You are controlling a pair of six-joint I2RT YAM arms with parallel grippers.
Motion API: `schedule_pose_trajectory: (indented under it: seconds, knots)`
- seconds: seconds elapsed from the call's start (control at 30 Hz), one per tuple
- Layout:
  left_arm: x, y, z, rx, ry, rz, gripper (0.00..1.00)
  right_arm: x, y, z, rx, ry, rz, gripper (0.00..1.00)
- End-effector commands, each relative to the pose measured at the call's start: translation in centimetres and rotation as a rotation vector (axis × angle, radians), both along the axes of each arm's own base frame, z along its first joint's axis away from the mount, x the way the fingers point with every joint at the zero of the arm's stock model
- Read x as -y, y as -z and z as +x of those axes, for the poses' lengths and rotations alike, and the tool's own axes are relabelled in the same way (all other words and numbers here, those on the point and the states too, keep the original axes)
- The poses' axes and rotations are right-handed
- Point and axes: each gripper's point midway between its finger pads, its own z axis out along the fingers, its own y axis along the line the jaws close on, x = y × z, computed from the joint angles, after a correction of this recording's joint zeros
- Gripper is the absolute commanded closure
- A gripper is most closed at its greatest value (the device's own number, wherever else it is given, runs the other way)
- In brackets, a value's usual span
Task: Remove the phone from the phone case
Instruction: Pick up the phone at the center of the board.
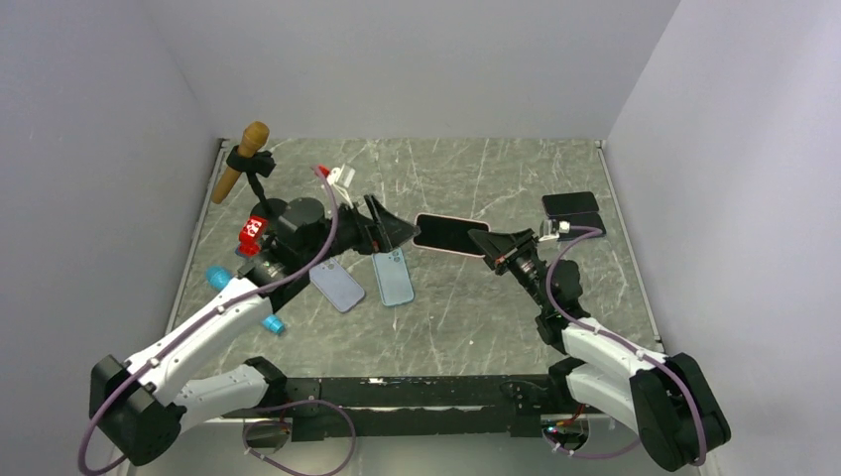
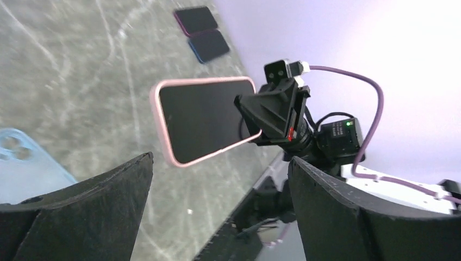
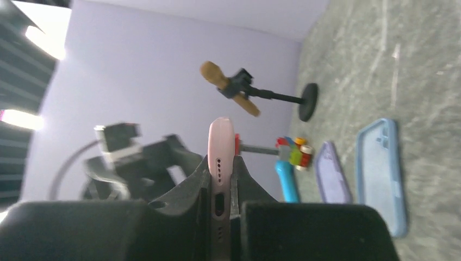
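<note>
phone case [image 2: 155, 111]: smooth matt | phone [image 2: 204, 119]: glossy glass | table [image 2: 65, 65]: marbled stone-look

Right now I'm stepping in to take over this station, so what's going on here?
The right tool is shut on one end of a phone in a pink case, holding it off the table. The left tool is open, facing the other end without touching it. The phone is not yet out of its case. A light blue case and a purple case lie empty on the table nearby.
</note>
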Motion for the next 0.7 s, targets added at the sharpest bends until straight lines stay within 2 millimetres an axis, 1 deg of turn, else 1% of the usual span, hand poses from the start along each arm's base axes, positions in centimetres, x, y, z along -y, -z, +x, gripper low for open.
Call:
schedule_pose_trajectory:
  seconds: [0.0, 0.07, 0.13, 0.2, 0.27, 0.3, 0.4, 0.53, 0.6, 0.67]
  knots:
    - [2.5, -4.1, -1.6, -0.007, 0.139, -0.328, 0.06, 1.8, -9.7, -1.7, 0.251, 0.051, 0.322, 1.00]
    - [3.3, -4.3, -2.1, -0.009, 0.203, -0.362, 0.09, 1.8, -10.3, -2.2, 0.270, 0.049, 0.355, 1.00]
    - [3.9, -4.0, -2.5, -0.040, 0.246, -0.383, 0.14, 1.7, -11.0, -2.8, 0.303, 0.039, 0.381, 1.00]
    - [4.0, -4.0, -2.7, -0.052, 0.260, -0.428, 0.21, 1.5, -11.6, -3.5, 0.331, 0.026, 0.408, 1.00]
    - [3.8, -4.2, -2.9, -0.039, 0.262, -0.479, 0.30, 1.0, -11.7, -3.9, 0.332, 0.008, 0.414, 1.00]
    - [3.7, -4.4, -3.0, -0.033, 0.262, -0.494, 0.36, 0.8, -11.5, -4.0, 0.328, 0.003, 0.410, 1.00]
    - [3.8, -4.8, -3.2, -0.018, 0.272, -0.491, 0.49, 0.0, -10.9, -4.5, 0.325, -0.007, 0.392, 1.00]
    - [4.3, -4.9, -3.6, -0.013, 0.293, -0.464, 0.58, -0.4, -10.9, -5.3, 0.364, -0.021, 0.379, 1.00]
    - [4.4, -4.7, -3.6, 0.001, 0.299, -0.449, 0.62, -1.1, -10.7, -5.5, 0.369, -0.053, 0.350, 1.00]
    - [4.5, -4.7, -4.0, 0.019, 0.325, -0.440, 0.71, -2.0, -10.3, -5.7, 0.373, -0.090, 0.302, 1.00]
